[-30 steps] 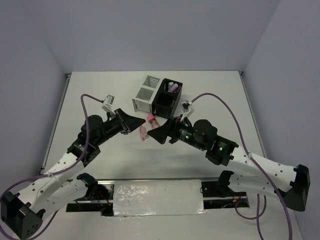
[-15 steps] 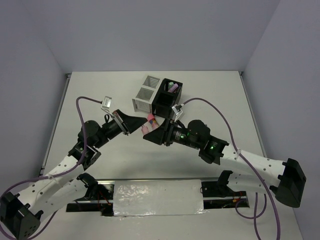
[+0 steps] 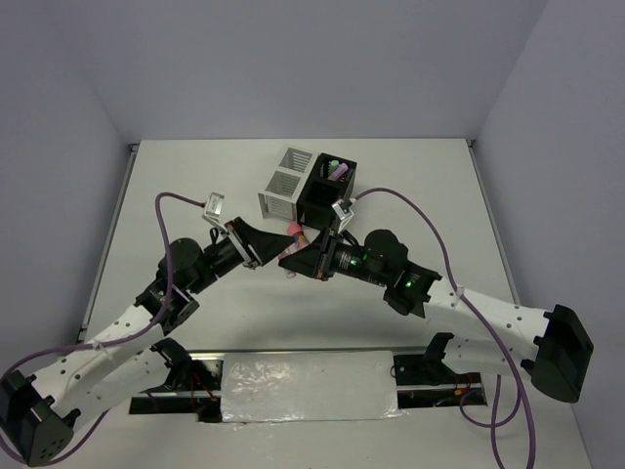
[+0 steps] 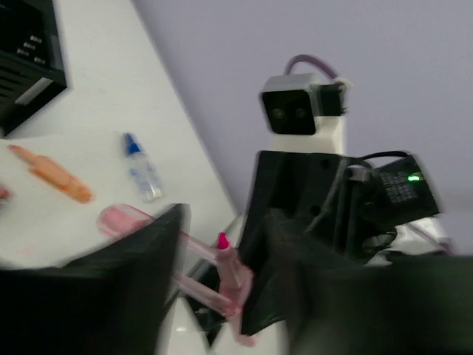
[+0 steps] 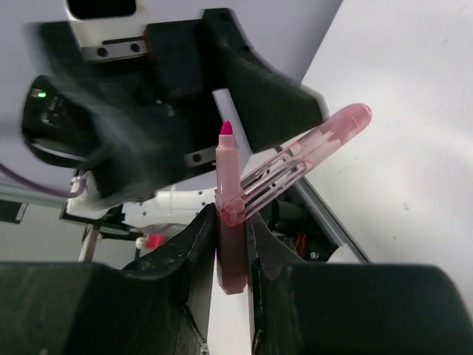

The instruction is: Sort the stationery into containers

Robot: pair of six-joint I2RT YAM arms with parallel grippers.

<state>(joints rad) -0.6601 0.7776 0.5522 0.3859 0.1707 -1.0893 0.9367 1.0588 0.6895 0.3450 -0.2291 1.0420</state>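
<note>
Pink highlighter (image 5: 225, 174), tip up, clamped in right tool (image 5: 231, 222)

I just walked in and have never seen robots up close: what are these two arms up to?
They are meeting over one pink highlighter. The right gripper is clamped on its barrel, and a clear pink cap sticks out from it at an angle. The left gripper sits close by with its jaws apart. An orange highlighter and a blue-capped bottle lie on the table; the white container and black container stand behind, pens in the black one.
</note>
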